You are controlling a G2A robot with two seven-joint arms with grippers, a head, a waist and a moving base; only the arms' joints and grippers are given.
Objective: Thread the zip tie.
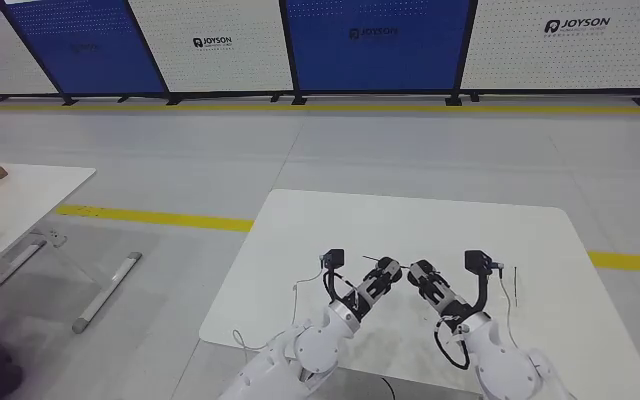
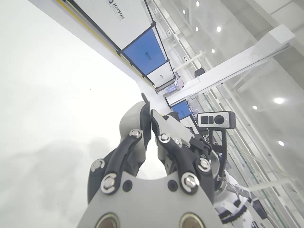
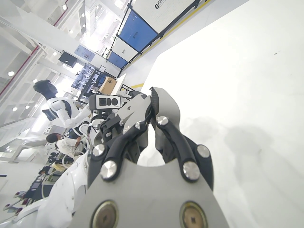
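Part of the zip tie [image 2: 144, 98] is hidden from me. In my left wrist view only a short black tip pokes out past the closed fingers; the rest is hidden there, and I cannot make out its head or its tail. From above it is a thin dark line at the meeting point of my two arms, with a longer piece sticking out to the left of my left gripper's fingers.

My left gripper [image 2: 150, 116] is clamped on that strip, its jaws pressed flat together with no gap. My right gripper [image 3: 152, 96] is closed too. A tiny dark point shows at its tips, but whether any of the zip tie sits between those pads I cannot tell, because the other gripper's body crowds in just behind it.

Both arms come in from the near edge of the tabletop [image 1: 480, 225] and angle toward each other. Their tips almost touch above the middle of the tabletop, about midway between its near and far edges. Each wrist is rolled, so that the table stands as a slanted white wall beside the fingers.

Close behind my left fingers I can see the right arm's linkages and its wrist camera [image 2: 216, 119].

A thin dark line [image 1: 516, 285] lies beside my right arm, toward the right edge of the tabletop. It is too fine for me to say what it is.
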